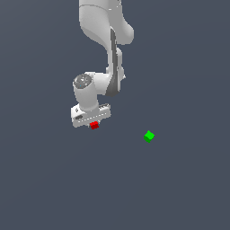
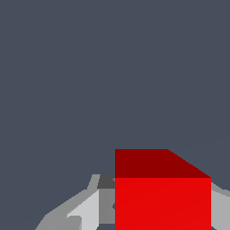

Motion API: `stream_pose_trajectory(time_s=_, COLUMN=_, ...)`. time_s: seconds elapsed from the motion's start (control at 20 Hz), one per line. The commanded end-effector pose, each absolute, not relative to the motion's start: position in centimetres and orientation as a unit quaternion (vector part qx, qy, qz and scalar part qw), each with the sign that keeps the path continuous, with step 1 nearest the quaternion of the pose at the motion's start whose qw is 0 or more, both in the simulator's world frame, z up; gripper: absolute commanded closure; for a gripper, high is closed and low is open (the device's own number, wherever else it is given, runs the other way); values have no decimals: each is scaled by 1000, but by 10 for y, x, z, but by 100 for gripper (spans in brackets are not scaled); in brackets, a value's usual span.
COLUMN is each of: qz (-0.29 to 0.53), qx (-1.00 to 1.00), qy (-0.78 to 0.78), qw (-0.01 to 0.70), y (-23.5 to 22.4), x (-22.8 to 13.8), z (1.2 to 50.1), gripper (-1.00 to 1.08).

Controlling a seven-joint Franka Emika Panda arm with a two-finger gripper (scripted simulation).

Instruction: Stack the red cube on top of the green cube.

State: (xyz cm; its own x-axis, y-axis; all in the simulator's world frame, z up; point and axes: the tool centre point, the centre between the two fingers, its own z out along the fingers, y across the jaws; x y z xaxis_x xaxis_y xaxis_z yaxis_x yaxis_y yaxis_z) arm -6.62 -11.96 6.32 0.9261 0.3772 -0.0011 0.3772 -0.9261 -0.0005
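Pinching the red cube (image 1: 94,125) between its fingers, the gripper (image 1: 92,122) hung well apart from the green cube (image 1: 149,136), which lay toward the exterior view's right. Red cube judged rigid, light, smooth-faced — best held across two opposite flat sides, squarely.

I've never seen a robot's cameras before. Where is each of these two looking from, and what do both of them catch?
Exterior view: sits off the arm, high up, facing down on the grey floor; shows the white arm, its end effector, the tiny bright-red cube and the tiny bright-green cube.
Wrist view: rides on the wrist, facing along the grey fingers; the red cube fills its foreground.
Shared: the red cube and the end effector.
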Motion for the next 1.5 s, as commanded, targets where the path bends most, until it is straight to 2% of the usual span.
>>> stream_pose_trajectory(time_s=0.0, qz=0, qx=-981, qy=-192, qw=0, y=-119, x=-66, z=81, gripper=108)
stream_pose_trajectory(time_s=0.4, qz=0, qx=-981, qy=-192, qw=0, y=-119, x=-66, z=115, gripper=108)
stream_pose_trajectory(time_s=0.85, qz=0, qx=-981, qy=-192, qw=0, y=-111, x=-64, z=115, gripper=108)
stream_pose_trajectory(time_s=1.15, qz=0, qx=-981, qy=-192, qw=0, y=-78, x=-59, z=109, gripper=108)
stream_pose_trajectory(time_s=1.45, qz=0, qx=-981, qy=-192, qw=0, y=-21, x=-50, z=100, gripper=108)
